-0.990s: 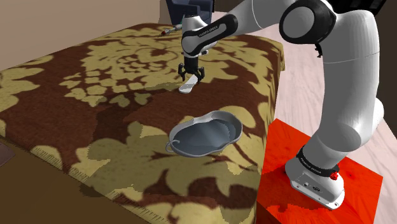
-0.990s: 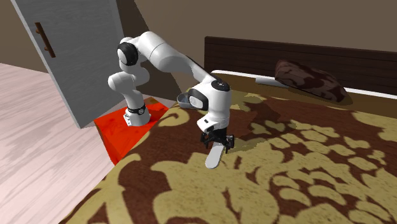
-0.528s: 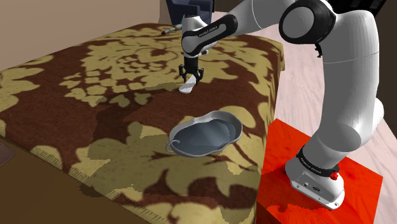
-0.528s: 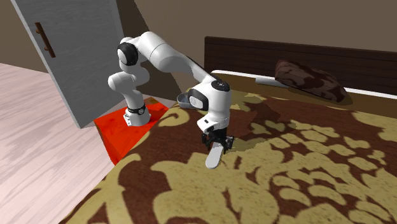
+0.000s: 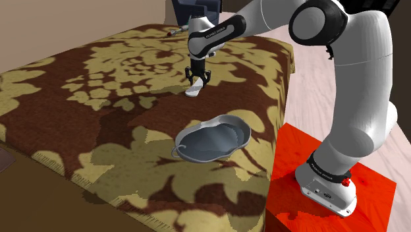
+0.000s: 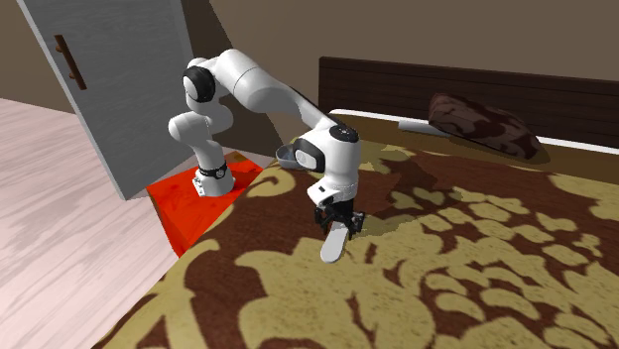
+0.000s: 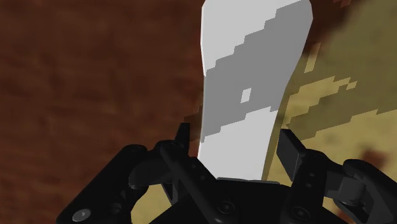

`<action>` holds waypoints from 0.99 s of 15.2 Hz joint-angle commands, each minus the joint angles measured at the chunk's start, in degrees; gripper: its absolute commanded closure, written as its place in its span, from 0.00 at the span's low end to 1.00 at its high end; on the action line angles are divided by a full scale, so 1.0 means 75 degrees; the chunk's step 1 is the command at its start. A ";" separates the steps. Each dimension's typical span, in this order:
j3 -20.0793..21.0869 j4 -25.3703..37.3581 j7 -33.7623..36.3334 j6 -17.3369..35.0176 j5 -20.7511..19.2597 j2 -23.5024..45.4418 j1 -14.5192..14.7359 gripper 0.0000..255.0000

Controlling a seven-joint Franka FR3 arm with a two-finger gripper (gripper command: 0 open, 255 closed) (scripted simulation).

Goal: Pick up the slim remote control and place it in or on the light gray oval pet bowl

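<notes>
- Your claw point(image 5: 197, 78) points straight down over the bed point(image 5: 99, 112), its fingers point(image 7: 289, 149) open on either side of the remote point(image 5: 193, 90) at one end.
- The white remote point(image 7: 254, 83) lies flat on the patterned cover, and its other end sticks out past the claw point(image 7: 235, 143).
- The grey bowl point(image 5: 227, 119) sits on the cover nearer the stand point(image 5: 329, 211), apart from the remote, with bare cover between them.
- The bowl is close to the bed's edge beside the stand, so you have little room on that side.
- In the second exterior view the cover runs wide to the right of the remote point(image 6: 334, 244), and the pillow point(image 6: 486, 124) is well off.
</notes>
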 commanded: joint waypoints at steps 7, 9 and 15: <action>0.0032 0.0260 -0.0032 -0.0496 0.0055 -0.0238 -0.0013 1.00; 0.0041 0.0363 -0.0041 -0.0666 0.0072 -0.0307 -0.0015 1.00; 0.0065 0.0720 -0.0066 -0.1194 0.0116 -0.0481 -0.0016 1.00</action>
